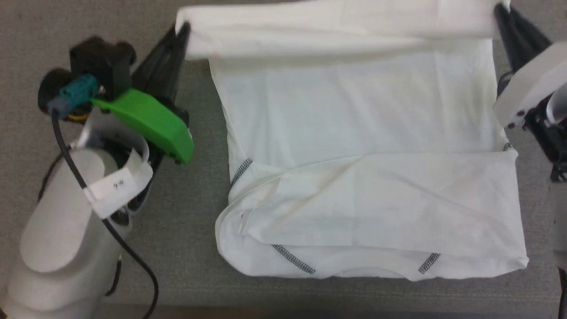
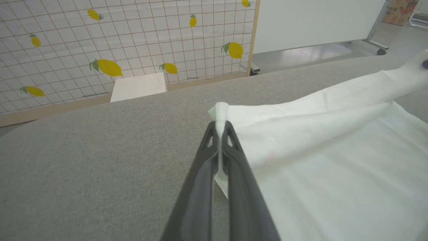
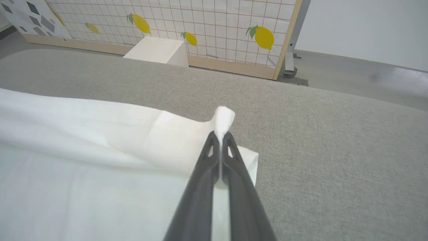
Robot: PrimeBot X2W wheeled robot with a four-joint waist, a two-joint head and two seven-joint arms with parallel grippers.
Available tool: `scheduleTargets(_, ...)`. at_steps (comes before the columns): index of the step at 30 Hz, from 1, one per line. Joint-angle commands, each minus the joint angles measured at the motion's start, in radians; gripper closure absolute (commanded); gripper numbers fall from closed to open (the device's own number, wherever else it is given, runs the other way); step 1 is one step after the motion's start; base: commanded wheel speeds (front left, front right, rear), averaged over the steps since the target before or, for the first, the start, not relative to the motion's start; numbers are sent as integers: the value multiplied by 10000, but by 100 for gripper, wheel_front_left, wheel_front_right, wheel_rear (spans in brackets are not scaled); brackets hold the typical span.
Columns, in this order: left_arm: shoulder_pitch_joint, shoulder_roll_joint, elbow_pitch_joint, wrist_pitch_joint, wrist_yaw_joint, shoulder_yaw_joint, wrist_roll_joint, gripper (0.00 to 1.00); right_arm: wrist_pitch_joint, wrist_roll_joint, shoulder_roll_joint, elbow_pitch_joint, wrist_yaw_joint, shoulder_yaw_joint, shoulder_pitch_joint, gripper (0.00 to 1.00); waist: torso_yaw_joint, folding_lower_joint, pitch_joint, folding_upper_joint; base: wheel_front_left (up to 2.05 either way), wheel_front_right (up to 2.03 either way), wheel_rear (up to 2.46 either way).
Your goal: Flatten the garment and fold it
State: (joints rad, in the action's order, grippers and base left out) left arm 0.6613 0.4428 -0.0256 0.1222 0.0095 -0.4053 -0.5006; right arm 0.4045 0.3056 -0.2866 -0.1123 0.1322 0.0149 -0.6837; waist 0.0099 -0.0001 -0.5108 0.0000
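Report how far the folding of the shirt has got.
Done: the garment lies spread on the grey surface, with a folded layer across its near part. In hand: the left gripper and the right gripper each pinch a far corner, with the far edge lifted in a roll. Left: laying that edge over the body and, probably, a final fold.

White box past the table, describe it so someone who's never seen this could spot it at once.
Look past the grey table to the lemon-print wall. The box sits before its base, just over the table's far edge. It is plain, flat-sided and stiff, unlike the soft white shirt on the table.
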Motion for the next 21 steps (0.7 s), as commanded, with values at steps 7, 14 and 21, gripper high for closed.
scheduleTargets(7,-2892,-227,-538,-535,205,-255,-942,100,148,473,-18,762,-15,-341,2486,100,-89,1,1939,0,0,0,0)
scheduleTargets(14,-4513,-646,100,-1142,68,-743,-1361,100,354,513,23,1104,-15,-732,4192,100,-3,1,2263,0,0,0,0)
scheduleTargets(21,-5401,-762,716,-1538,-38,-1006,-1514,100,291,409,119,1298,-15,-1008,5382,100,26,1,2570,0,0,0,0)
